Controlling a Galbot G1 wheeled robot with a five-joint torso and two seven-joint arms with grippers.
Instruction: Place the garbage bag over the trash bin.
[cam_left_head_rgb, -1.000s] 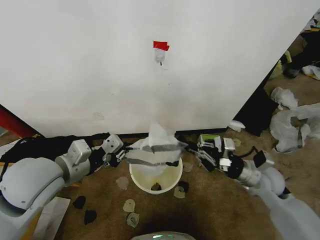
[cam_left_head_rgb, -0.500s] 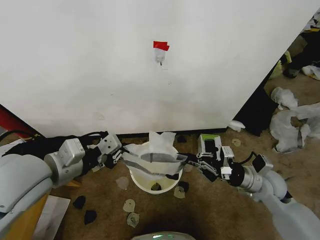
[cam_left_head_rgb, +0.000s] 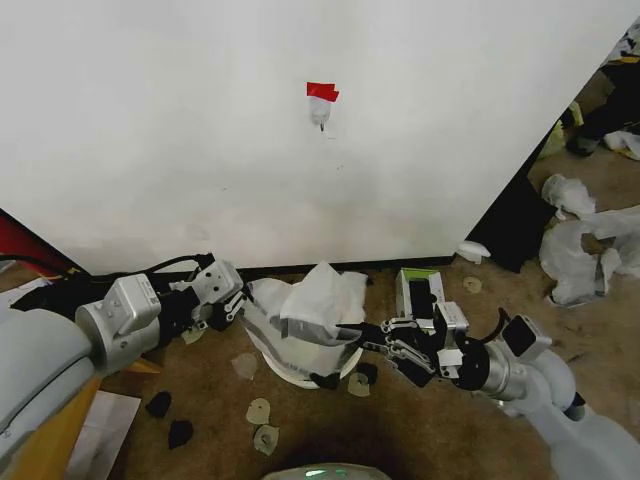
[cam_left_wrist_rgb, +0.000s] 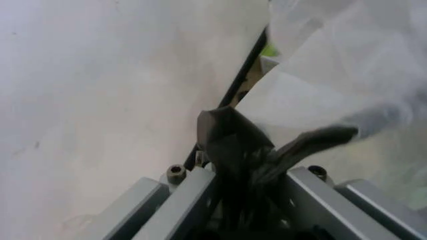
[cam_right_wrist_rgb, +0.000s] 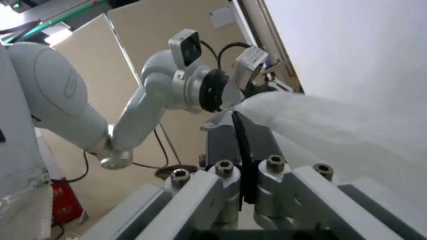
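2 grippers stretch the bag (cam_left_head_rgb: 305, 315) over the bin (cam_left_head_rgb: 300, 368), mouth facing up, its long axis running from arm to arm. Left gripper (cam_left_head_rgb: 237, 303) sits just left of the bin, jaws pinched on the bag's edge; right gripper (cam_left_head_rgb: 362, 335) sits just right of it, jaws clamped on the far edge. Bag drapes the rim, hiding most of the bin. Both arms look equally near.
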